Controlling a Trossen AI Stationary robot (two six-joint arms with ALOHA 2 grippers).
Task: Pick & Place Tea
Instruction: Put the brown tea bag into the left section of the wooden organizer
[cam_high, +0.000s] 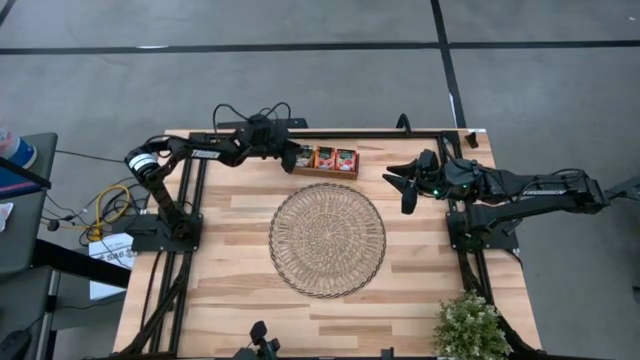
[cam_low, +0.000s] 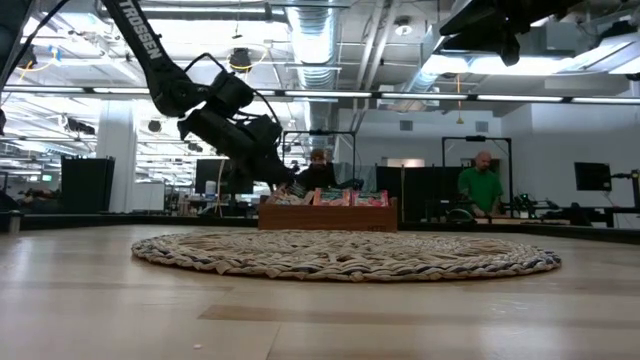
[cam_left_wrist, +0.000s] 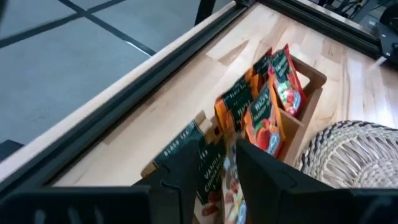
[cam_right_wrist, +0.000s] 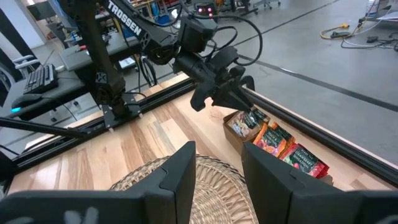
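Left hand (cam_high: 297, 157) at the tray (cam_high: 325, 172), fingers astride a tea packet.

We see the left hand lowered into the tray's end compartment, its fingers (cam_left_wrist: 186, 165) on either side of a packet (cam_left_wrist: 214, 177); we cannot tell whether they grip it. The remaining tea packets (cam_high: 335, 158) stand upright in the tray, beyond the woven mat (cam_high: 327, 239) on the worktop (cam_high: 420, 270). The right hand (cam_high: 400, 185) hovers with fingers apart, holding nothing.

The left gripper (cam_left_wrist: 214, 171) hides the nearest tea sachets (cam_left_wrist: 214, 180) in the wooden tray (cam_left_wrist: 311, 81), whose near end runs off the wrist picture's edge. From above, sachet lettering is too small to read; the mat (cam_left_wrist: 348, 152) is in full view.
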